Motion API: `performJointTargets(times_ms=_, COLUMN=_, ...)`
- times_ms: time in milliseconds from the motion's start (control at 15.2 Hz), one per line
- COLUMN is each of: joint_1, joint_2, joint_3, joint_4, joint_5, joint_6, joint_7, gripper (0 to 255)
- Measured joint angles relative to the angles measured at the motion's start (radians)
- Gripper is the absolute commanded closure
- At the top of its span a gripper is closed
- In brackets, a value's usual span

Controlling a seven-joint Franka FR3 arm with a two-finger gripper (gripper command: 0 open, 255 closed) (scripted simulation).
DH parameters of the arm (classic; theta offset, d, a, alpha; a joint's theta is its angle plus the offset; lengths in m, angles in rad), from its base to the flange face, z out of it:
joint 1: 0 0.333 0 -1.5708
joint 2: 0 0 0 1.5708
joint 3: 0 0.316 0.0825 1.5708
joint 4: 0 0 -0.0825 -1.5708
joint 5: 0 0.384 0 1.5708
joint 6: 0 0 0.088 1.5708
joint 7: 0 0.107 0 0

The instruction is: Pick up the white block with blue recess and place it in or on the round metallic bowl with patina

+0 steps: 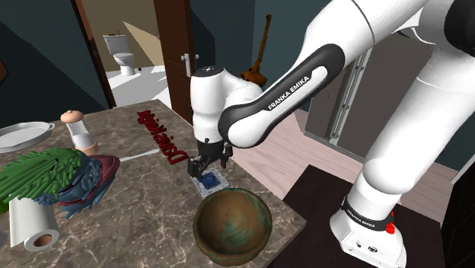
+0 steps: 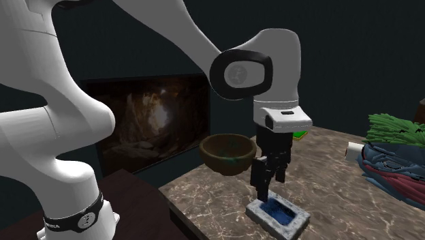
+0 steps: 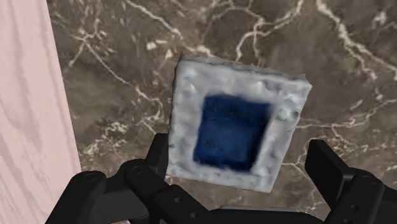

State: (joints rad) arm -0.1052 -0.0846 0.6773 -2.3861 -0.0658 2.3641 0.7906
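Shoulder view: showing "FRANKA EMIKA" along the arm; hovering with the gripper just over the white block, near the surface edge, beside the bowl. Second exterior view: lying flat, blue recess facing up. Wrist view: standing wide apart, fingers flanking the nearly square block, long axis unclear.

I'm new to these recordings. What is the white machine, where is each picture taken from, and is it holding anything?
The white machine is a simulated robot arm with a black two-fingered hand. One picture looks down from beside its stand, another from elsewhere in the room, the third from a camera on the hand. On the marbled table lie a white block with a blue recess and a round bowl. The hand hovers over the block, fingers open either side. Nothing is held.
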Motion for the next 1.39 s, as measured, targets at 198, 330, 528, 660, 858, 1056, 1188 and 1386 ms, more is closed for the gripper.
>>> performJointTargets(times_ms=198, joint_1=0.016, joint_2=0.24, joint_3=0.024, joint_4=0.28, joint_5=-0.121, joint_6=-0.262, joint_7=0.136, gripper=0)
performJointTargets(times_ms=330, joint_1=0.049, joint_2=0.345, joint_3=0.016, joint_4=0.4, joint_5=-0.161, joint_6=-0.374, joint_7=0.183, gripper=0)
performJointTargets(times_ms=528, joint_1=0.064, joint_2=0.392, joint_3=0.005, joint_4=0.418, joint_5=-0.186, joint_6=-0.38, joint_7=0.206, gripper=0)
performJointTargets(times_ms=660, joint_1=0.066, joint_2=0.405, joint_3=0.0, joint_4=0.406, joint_5=-0.196, joint_6=-0.361, joint_7=0.213, gripper=0)
performJointTargets(times_ms=858, joint_1=0.066, joint_2=0.414, joint_3=-0.005, joint_4=0.385, joint_5=-0.206, joint_6=-0.333, joint_7=0.219, gripper=0)
performJointTargets(times_ms=1056, joint_1=0.067, joint_2=0.416, joint_3=-0.005, joint_4=0.382, joint_5=-0.207, joint_6=-0.329, joint_7=0.221, gripper=0)
performJointTargets(times_ms=1188, joint_1=0.067, joint_2=0.416, joint_3=-0.005, joint_4=0.382, joint_5=-0.207, joint_6=-0.329, joint_7=0.221, gripper=0)
performJointTargets(times_ms=1386, joint_1=0.067, joint_2=0.416, joint_3=-0.005, joint_4=0.382, joint_5=-0.207, joint_6=-0.329, joint_7=0.221, gripper=255)
